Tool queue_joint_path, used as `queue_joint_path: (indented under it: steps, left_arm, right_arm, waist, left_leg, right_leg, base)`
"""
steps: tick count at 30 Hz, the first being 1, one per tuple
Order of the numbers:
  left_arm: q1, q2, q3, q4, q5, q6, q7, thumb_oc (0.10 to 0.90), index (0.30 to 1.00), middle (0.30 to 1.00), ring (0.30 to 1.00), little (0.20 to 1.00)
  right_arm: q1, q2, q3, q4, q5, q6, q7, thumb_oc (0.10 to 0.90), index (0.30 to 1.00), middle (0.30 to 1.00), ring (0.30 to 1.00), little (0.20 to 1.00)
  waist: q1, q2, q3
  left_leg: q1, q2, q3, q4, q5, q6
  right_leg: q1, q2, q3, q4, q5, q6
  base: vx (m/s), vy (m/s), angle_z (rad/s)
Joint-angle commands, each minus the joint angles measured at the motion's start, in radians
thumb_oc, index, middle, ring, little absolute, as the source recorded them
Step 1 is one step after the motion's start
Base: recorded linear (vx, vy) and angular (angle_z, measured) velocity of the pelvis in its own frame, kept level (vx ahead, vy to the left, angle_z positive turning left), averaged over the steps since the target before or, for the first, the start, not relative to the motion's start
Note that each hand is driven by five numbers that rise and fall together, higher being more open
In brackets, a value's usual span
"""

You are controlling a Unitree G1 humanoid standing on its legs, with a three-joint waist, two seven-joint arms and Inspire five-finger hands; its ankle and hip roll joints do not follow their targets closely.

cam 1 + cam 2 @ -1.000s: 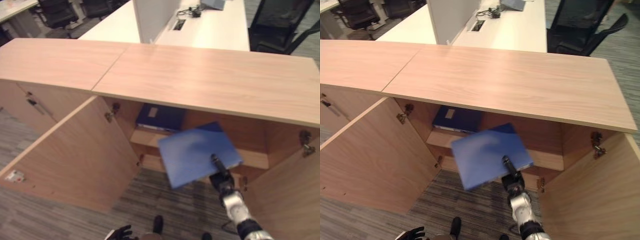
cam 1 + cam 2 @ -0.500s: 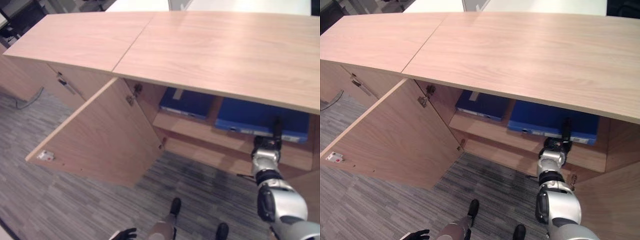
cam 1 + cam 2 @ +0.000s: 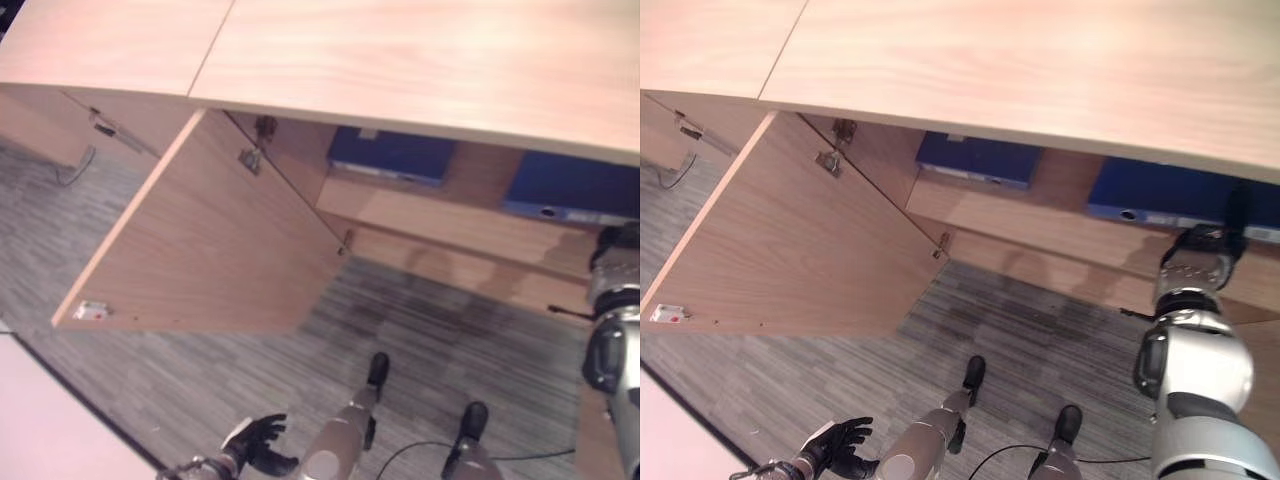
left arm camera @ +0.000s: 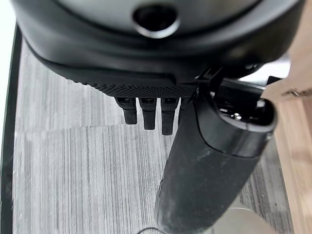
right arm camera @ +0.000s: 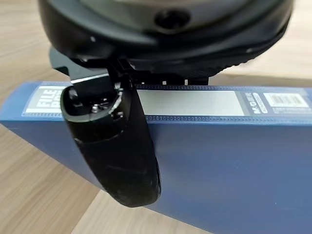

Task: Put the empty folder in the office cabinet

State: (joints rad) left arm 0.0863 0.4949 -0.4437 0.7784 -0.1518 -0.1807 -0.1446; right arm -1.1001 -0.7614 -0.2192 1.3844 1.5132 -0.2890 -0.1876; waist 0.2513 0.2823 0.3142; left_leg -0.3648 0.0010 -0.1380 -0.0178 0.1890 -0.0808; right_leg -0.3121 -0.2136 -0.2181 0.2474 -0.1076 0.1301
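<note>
Two blue folders are seen on the shelf of the office cabinet point(image 3: 420, 70) in the left eye view: the empty folder point(image 3: 575, 187) lies flat at the right end of the shelf, well apart from a second blue folder point(image 3: 392, 155) further left. The left cabinet door point(image 3: 210, 250) stands swung open over the grey carpet floor point(image 3: 180, 390). The right hand point(image 3: 622, 240) is seen at the right edge, just in front of the shelf below the empty folder; its fingers cannot be made out here. The left hand point(image 3: 262, 443) hangs beside the left thigh, fingers loosely spread.

In the right eye view the same arrangement is shown. The empty folder point(image 3: 1185, 193) rests on the shelf under the cabinet top, and the right hand point(image 3: 1202, 250) is raised against its front edge.

In the left wrist view the left hand point(image 4: 165, 87) is shown with its fingers point(image 4: 148, 114) relaxed over the carpet and nothing held.

In the right wrist view the spine of the empty folder point(image 5: 214, 146) is seen lying on the wooden shelf point(image 5: 29, 165). The thumb of the right hand point(image 5: 114, 146) is laid across the spine; the fingers are hidden behind the folder, and the folder is still gripped.
</note>
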Motion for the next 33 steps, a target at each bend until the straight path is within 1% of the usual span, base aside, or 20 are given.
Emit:
queue_joint_path:
  steps: [1, 3, 6, 8, 10, 12, 15, 16, 17, 18, 19, 20, 22, 23, 24, 26, 27, 28, 29, 33]
  left_arm:
    - [0.004, 0.12, -0.023, 0.004, -0.034, -0.011, -0.003, 0.8, 0.9, 0.9, 0.9, 0.9]
    - [0.006, 0.122, -0.023, 0.002, -0.037, -0.009, -0.004, 0.8, 0.9, 0.9, 0.9, 0.9]
    - [0.006, 0.147, -0.036, -0.007, -0.045, -0.011, -0.004, 0.8, 0.9, 0.9, 0.9, 0.9]
    - [0.007, 0.158, -0.039, -0.01, -0.052, -0.009, 0.002, 0.8, 0.9, 0.9, 0.9, 0.9]
    - [0.012, 0.165, -0.037, -0.012, -0.063, -0.009, 0.009, 0.8, 0.9, 0.9, 0.9, 0.9]
    - [0.016, 0.166, -0.032, -0.016, -0.077, -0.009, 0.012, 0.8, 0.9, 0.9, 0.9, 0.9]
    - [0.035, 0.167, -0.04, -0.03, -0.096, -0.011, 0.007, 0.8, 0.9, 0.9, 0.9, 0.9]
    - [0.036, 0.168, -0.039, -0.03, -0.096, -0.011, 0.007, 0.8, 0.9, 0.9, 0.9, 0.9]
    - [0.044, 0.173, -0.042, -0.04, -0.099, -0.014, 0.002, 0.8, 0.9, 0.9, 0.9, 0.9]
    - [0.05, 0.175, -0.042, -0.046, -0.1, -0.015, 0.0, 0.8, 0.9, 0.9, 0.9, 0.9]
    - [0.05, 0.174, -0.042, -0.047, -0.101, -0.014, 0.0, 0.8, 0.9, 0.9, 0.9, 0.9]
    - [0.054, 0.176, -0.04, -0.047, -0.102, -0.015, 0.0, 0.8, 0.9, 0.9, 0.9, 0.9]
    - [0.067, 0.181, -0.031, -0.048, -0.118, -0.015, 0.0, 0.8, 0.9, 0.9, 0.9, 0.9]
    - [0.072, 0.181, -0.025, -0.045, -0.125, -0.013, 0.001, 0.8, 0.9, 0.9, 0.9, 0.9]
    - [0.073, 0.179, -0.024, -0.043, -0.127, -0.013, 0.002, 0.8, 0.9, 0.9, 0.9, 0.9]
    - [0.076, 0.182, -0.029, -0.04, -0.117, -0.017, 0.008, 0.8, 0.9, 0.9, 0.9, 0.9]
    - [0.002, 0.156, -0.106, -0.067, -0.094, 0.012, 0.003, 0.8, 0.9, 0.9, 0.9, 0.9]
    - [-0.01, 0.149, -0.113, -0.064, -0.095, 0.018, 0.005, 0.8, 0.9, 0.9, 0.9, 0.9]
    - [-0.003, 0.137, -0.107, -0.043, -0.099, 0.009, 0.008, 0.8, 0.9, 0.9, 0.9, 0.9]
    - [0.052, 0.108, -0.059, 0.03, -0.066, -0.007, 0.033, 0.8, 0.9, 0.9, 0.9, 0.9]
  right_arm:
    - [-0.156, -0.128, 0.124, -0.126, -0.077, -0.02, 0.03, 0.4, 0.3, 0.3, 0.3, 0.3]
    - [-0.165, -0.137, 0.132, -0.123, -0.087, -0.016, 0.026, 0.4, 0.3, 0.3, 0.3, 0.3]
    - [-0.219, -0.171, 0.186, -0.105, -0.12, -0.004, 0.017, 0.4, 0.3, 0.3, 0.3, 0.3]
    - [-0.246, -0.184, 0.216, -0.1, -0.138, 0.003, 0.008, 0.4, 0.3, 0.3, 0.3, 0.3]
    - [-0.267, -0.191, 0.24, -0.105, -0.156, 0.004, 0.0, 0.4, 0.3, 0.3, 0.3, 0.3]
    - [-0.284, -0.198, 0.259, -0.112, -0.165, 0.004, -0.003, 0.4, 0.3, 0.3, 0.3, 0.3]
    - [-0.308, -0.208, 0.291, -0.113, -0.17, 0.005, -0.011, 0.4, 0.3, 0.3, 0.3, 0.3]
    - [-0.308, -0.208, 0.291, -0.112, -0.17, 0.005, -0.011, 0.4, 0.3, 0.3, 0.3, 0.3]
    - [-0.324, -0.22, 0.311, -0.112, -0.183, 0.012, -0.014, 0.4, 0.3, 0.3, 0.3, 0.3]
    - [-0.329, -0.226, 0.319, -0.11, -0.191, 0.014, -0.017, 0.4, 0.3, 0.3, 0.3, 0.3]
    - [-0.332, -0.227, 0.322, -0.109, -0.192, 0.015, -0.018, 0.4, 0.3, 0.3, 0.3, 0.3]
    - [-0.34, -0.232, 0.33, -0.104, -0.198, 0.016, -0.02, 0.4, 0.3, 0.3, 0.3, 0.3]
    - [-0.356, -0.244, 0.345, -0.105, -0.212, 0.02, -0.027, 0.524, 0.486, 0.486, 0.486, 0.486]
    - [-0.364, -0.251, 0.352, -0.107, -0.215, 0.021, -0.029, 0.67, 0.705, 0.705, 0.705, 0.705]
    - [-0.368, -0.254, 0.355, -0.109, -0.216, 0.022, -0.033, 0.8, 0.9, 0.9, 0.9, 0.9]
    - [-0.391, -0.263, 0.373, -0.095, -0.234, 0.026, -0.057, 0.8, 0.9, 0.9, 0.9, 0.9]
    - [-0.417, -0.227, 0.379, -0.09, -0.243, 0.03, -0.087, 0.8, 0.9, 0.9, 0.9, 0.9]
    - [-0.425, -0.232, 0.386, -0.093, -0.246, 0.03, -0.092, 0.8, 0.9, 0.9, 0.9, 0.9]
    - [-0.432, -0.246, 0.388, -0.092, -0.242, 0.042, -0.097, 0.8, 0.9, 0.9, 0.9, 0.9]
    - [-0.418, -0.307, 0.417, -0.055, -0.25, 0.054, -0.099, 0.8, 0.9, 0.9, 0.9, 0.9]
  waist:
    - [0.028, 0.0, -0.019]
    - [0.029, 0.003, -0.02]
    - [0.028, 0.013, -0.001]
    - [0.024, 0.008, 0.0]
    - [0.024, 0.01, 0.01]
    - [0.02, 0.005, 0.008]
    - [0.018, 0.004, 0.004]
    - [0.019, 0.008, 0.01]
    - [0.019, 0.007, 0.0]
    - [0.021, 0.012, 0.004]
    - [0.019, 0.009, -0.003]
    - [0.02, 0.011, -0.006]
    - [0.024, 0.02, -0.004]
    - [0.025, 0.023, -0.005]
    - [0.024, 0.02, -0.013]
    - [0.028, 0.03, -0.01]
    - [0.012, 0.02, -0.013]
    - [0.013, 0.02, -0.016]
    - [0.017, 0.029, -0.006]
    - [0.037, 0.053, -0.013]
  left_leg:
    - [-0.045, -0.013, 0.05, 0.234, -0.24, -0.019]
    - [-0.059, -0.016, 0.045, 0.254, -0.249, -0.019]
    - [-0.139, -0.018, 0.039, 0.37, -0.289, -0.021]
    - [-0.172, -0.023, 0.034, 0.43, -0.336, -0.022]
    - [-0.205, -0.019, 0.033, 0.466, -0.332, -0.02]
    - [-0.224, -0.024, 0.029, 0.501, -0.37, -0.019]
    - [-0.241, -0.028, 0.027, 0.491, -0.369, -0.022]
    - [-0.248, -0.027, 0.029, 0.487, -0.345, -0.021]
    - [-0.238, -0.029, 0.025, 0.465, -0.357, -0.028]
    - [-0.242, -0.028, 0.026, 0.451, -0.33, -0.028]
    - [-0.234, -0.03, 0.024, 0.451, -0.352, -0.03]
    - [-0.23, -0.031, 0.024, 0.439, -0.347, -0.031]
    - [-0.232, -0.03, 0.024, 0.41, -0.314, -0.033]
    - [-0.226, -0.032, 0.022, 0.394, -0.308, -0.035]
    - [-0.216, -0.034, 0.019, 0.388, -0.327, -0.038]
    - [-0.202, -0.034, 0.019, 0.343, -0.29, -0.04]
    - [-0.192, -0.033, 0.02, 0.323, -0.286, -0.043]
    - [-0.182, -0.036, 0.017, 0.319, -0.305, -0.044]
    - [-0.184, -0.036, 0.018, 0.304, -0.277, -0.043]
    - [-0.113, -0.035, 0.002, 0.211, -0.243, -0.044]
  right_leg:
    - [-0.12, -0.002, 0.073, 0.227, -0.164, -0.006]
    - [-0.137, -0.004, 0.08, 0.252, -0.174, -0.006]
    - [-0.219, -0.017, 0.1, 0.381, -0.223, -0.016]
    - [-0.251, -0.021, 0.123, 0.445, -0.272, -0.018]
    - [-0.287, -0.026, 0.12, 0.484, -0.267, -0.025]
    - [-0.306, -0.028, 0.134, 0.524, -0.303, -0.026]
    - [-0.334, -0.025, 0.138, 0.538, -0.307, -0.027]
    - [-0.343, -0.027, 0.131, 0.534, -0.283, -0.03]
    - [-0.343, -0.025, 0.136, 0.531, -0.305, -0.027]
    - [-0.353, -0.028, 0.129, 0.523, -0.278, -0.028]
    - [-0.345, -0.026, 0.136, 0.525, -0.301, -0.025]
    - [-0.346, -0.026, 0.135, 0.52, -0.3, -0.024]
    - [-0.359, -0.027, 0.127, 0.514, -0.274, -0.024]
    - [-0.361, -0.028, 0.127, 0.513, -0.274, -0.024]
    - [-0.352, -0.027, 0.136, 0.515, -0.3, -0.021]
    - [-0.364, -0.032, 0.129, 0.508, -0.273, -0.02]
    - [-0.363, -0.03, 0.128, 0.503, -0.273, -0.02]
    - [-0.354, -0.029, 0.136, 0.505, -0.299, -0.018]
    - [-0.362, -0.028, 0.128, 0.496, -0.272, -0.018]
    - [-0.321, -0.029, 0.109, 0.448, -0.257, -0.014]
  base:
    - [-0.03, -0.008, 0.22]
    - [-0.02, -0.016, 0.2]
    - [0.02, -0.048, 0.1]
    - [0.11, -0.062, 0.21]
    - [-0.04, -0.025, 0.2]
    - [0.07, -0.055, 0.05]
    - [0.02, -0.033, -0.01]
    - [0.05, -0.029, 0.02]
    - [-0.06, 0.025, 0.05]
    - [0.13, -0.021, 0.05]
    - [0.0, 0.0, 0.0]
    - [0.0, 0.0, 0.0]
    - [-0.05, 0.028, -0.05]
    - [0.14, -0.019, -0.08]
    - [0.14, -0.018, -0.05]
    - [0.0, 0.025, 0.06]
    - [0.03, 0.005, 0.05]
    - [0.01, 0.003, 0.04]
    - [-0.01, 0.0, 0.08]
    - [-0.02, 0.005, -0.02]
